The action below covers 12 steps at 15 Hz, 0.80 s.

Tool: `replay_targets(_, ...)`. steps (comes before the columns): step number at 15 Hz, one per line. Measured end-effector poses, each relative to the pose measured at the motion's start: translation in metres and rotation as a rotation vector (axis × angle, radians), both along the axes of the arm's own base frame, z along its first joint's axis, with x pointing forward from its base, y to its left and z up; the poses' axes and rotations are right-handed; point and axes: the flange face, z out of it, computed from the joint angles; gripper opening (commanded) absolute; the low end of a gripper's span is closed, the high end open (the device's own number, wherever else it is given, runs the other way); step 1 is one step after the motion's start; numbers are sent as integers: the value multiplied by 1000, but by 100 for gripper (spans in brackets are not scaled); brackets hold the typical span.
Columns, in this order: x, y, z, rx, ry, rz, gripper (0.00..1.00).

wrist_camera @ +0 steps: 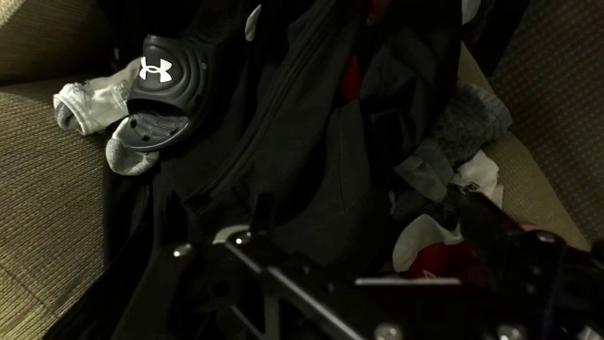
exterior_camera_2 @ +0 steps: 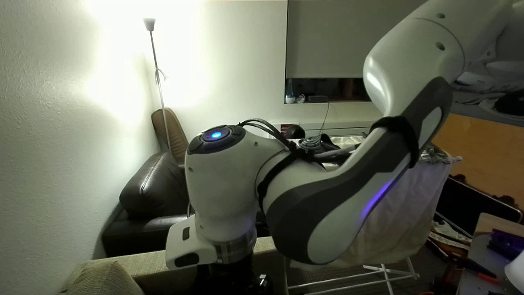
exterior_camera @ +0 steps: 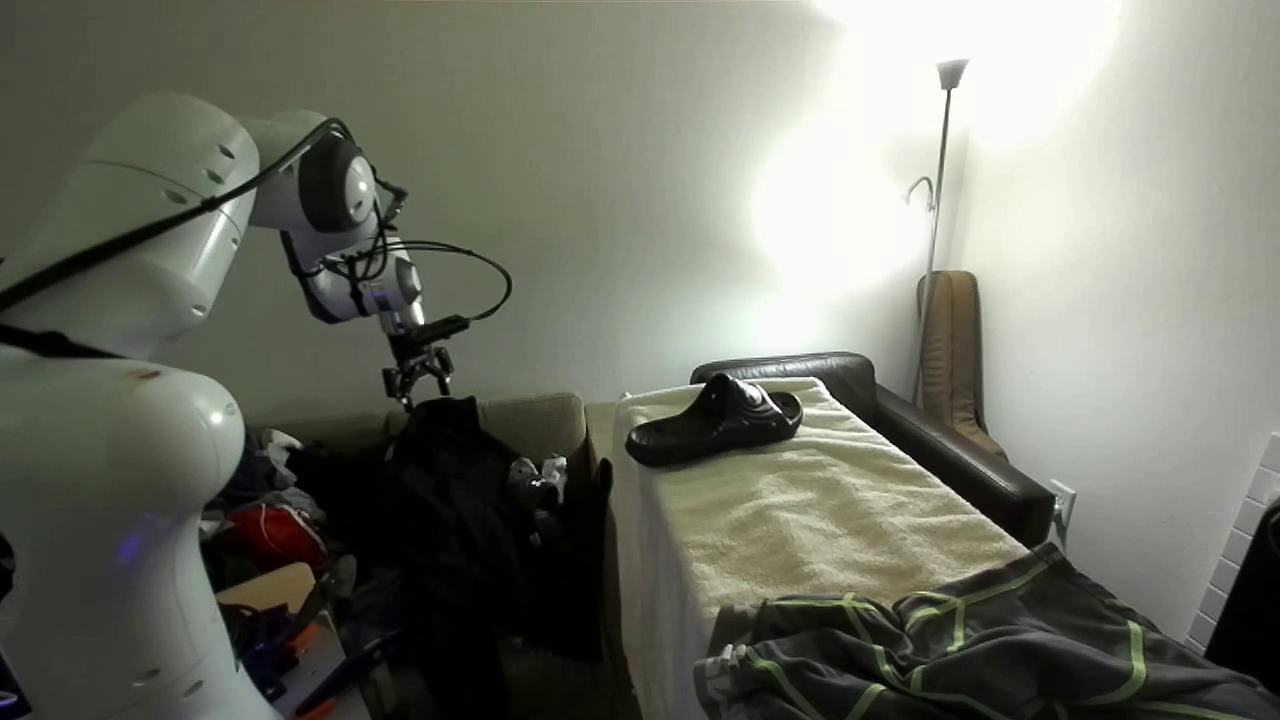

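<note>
My gripper (exterior_camera: 425,390) points down above a heap of dark clothes on the beige sofa in an exterior view. In the wrist view the gripper's fingers (wrist_camera: 368,203) stand wide apart with nothing between them. Below them lies a black garment (wrist_camera: 292,156) with a long seam. A black slide sandal (wrist_camera: 165,89) with a white logo lies on the heap at upper left. Grey-white socks (wrist_camera: 96,104) lie beside and under it. A red and white cloth (wrist_camera: 439,255) lies near the right finger. Whether the fingers touch the cloth is hard to tell.
A cream towel (exterior_camera: 820,500) covers a drying rack beside the sofa. It bears another black slide sandal (exterior_camera: 715,420) and grey clothing with green lines (exterior_camera: 960,640). A dark leather sofa (exterior_camera: 960,460) and a floor lamp (exterior_camera: 940,190) stand behind. Tools lie near the robot's base.
</note>
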Motion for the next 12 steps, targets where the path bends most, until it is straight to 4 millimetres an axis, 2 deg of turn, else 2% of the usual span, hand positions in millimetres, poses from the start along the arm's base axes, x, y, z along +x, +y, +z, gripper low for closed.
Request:
replay_targets(2, -2, 3, 5, -5, -33, -5, 100)
replay_targets(8, 18, -6, 37, 2, -126, -46, 100)
replay_targets(12, 25, -12, 49, 14, -160, -129, 100)
